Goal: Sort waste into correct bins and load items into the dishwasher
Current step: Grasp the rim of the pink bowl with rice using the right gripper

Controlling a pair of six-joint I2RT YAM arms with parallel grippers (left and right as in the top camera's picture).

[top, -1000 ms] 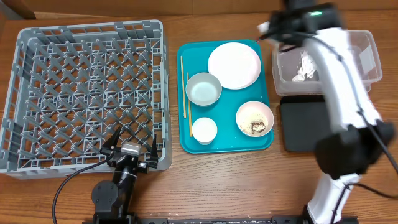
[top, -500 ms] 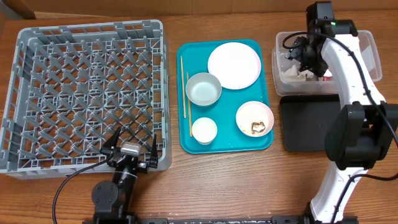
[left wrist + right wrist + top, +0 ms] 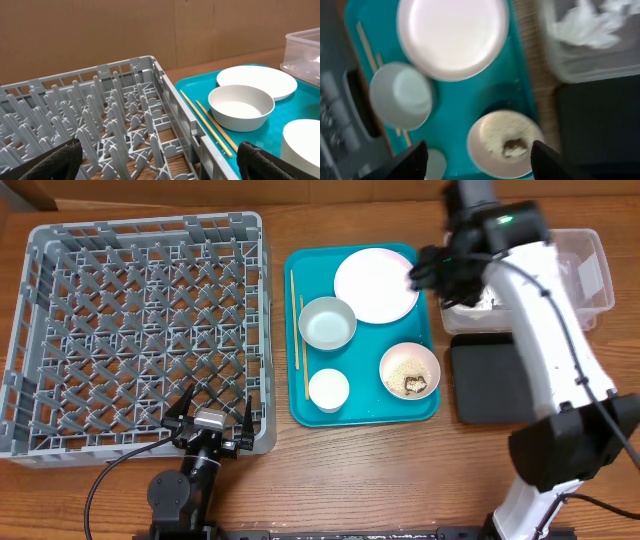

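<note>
My right gripper (image 3: 428, 270) hangs open and empty over the right side of the teal tray (image 3: 310, 405). In the right wrist view its fingers (image 3: 407, 161) flank a white bowl (image 3: 505, 142) far below, which holds rice grains and a brown lump (image 3: 514, 146). On the tray also lie a white plate (image 3: 376, 285), an empty bowl (image 3: 327, 322), a small cup (image 3: 328, 389) and chopsticks (image 3: 297, 330). Crumpled white paper (image 3: 587, 25) lies in the clear tub (image 3: 590, 270). My left gripper (image 3: 210, 420) rests open at the grey dish rack's (image 3: 140, 330) front edge.
A flat black tray (image 3: 490, 380) lies just below the clear tub, right of the teal tray. My right arm's white links cross over the tub and the black tray. In the left wrist view the rack's wall (image 3: 172, 100) stands between my two fingers, beside the chopsticks (image 3: 210, 125).
My right gripper opened, dipped to the clear tub, then swung left out of it to over the teal tray's right side. The left arm has not moved.
</note>
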